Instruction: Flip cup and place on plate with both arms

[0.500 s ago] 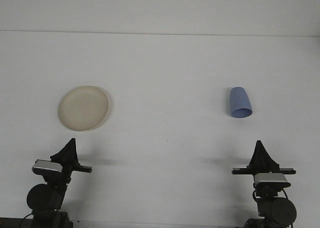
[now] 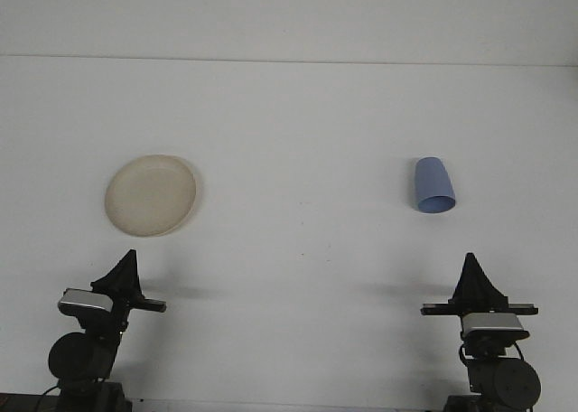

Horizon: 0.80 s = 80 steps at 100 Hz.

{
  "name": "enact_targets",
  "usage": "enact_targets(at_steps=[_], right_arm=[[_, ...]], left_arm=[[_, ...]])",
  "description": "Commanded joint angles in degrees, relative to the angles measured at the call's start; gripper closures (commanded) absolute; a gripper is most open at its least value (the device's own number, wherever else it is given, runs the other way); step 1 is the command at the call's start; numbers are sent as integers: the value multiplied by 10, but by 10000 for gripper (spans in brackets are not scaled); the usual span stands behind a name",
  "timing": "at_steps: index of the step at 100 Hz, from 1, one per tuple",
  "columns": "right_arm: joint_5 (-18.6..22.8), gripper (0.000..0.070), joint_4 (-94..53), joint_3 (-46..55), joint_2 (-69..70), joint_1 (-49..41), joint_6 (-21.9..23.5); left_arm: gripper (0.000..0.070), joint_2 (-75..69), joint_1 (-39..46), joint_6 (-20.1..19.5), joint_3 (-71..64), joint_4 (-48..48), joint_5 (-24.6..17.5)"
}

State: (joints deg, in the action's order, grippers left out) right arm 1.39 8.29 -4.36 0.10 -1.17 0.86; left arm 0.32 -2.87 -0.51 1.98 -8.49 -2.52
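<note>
Only the right gripper has shifted a tiny bit; its fingers look closed, like the left gripper's. On the worktop, the blue cup lies on its side, far from the plate. It looks light and slippery; hold its sides.

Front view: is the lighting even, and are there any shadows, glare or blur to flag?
Front view: soft, even light, no glare; faint shadows right of the plate and beside both arms; the cup is slightly soft-edged, and the white table looks washed out.

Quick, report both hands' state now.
Left hand: fingers together in a point, shut, holding nothing.
Right hand: also shut, empty; the blue cup lies untouched on the table.
</note>
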Motion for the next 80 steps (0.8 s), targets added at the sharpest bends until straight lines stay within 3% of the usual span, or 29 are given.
enact_targets(at_steps=[1, 23, 80], right_arm=[[1, 700, -9, -29, 0, -1, -4], [-1, 700, -124, -137, 33, 0, -26], [1, 700, -501, -486, 301, 0, -21]], left_arm=[[688, -1, 0, 1, -12, -6, -1], [688, -1, 0, 1, -12, -6, -1], [689, -1, 0, 1, -12, -6, -1]])
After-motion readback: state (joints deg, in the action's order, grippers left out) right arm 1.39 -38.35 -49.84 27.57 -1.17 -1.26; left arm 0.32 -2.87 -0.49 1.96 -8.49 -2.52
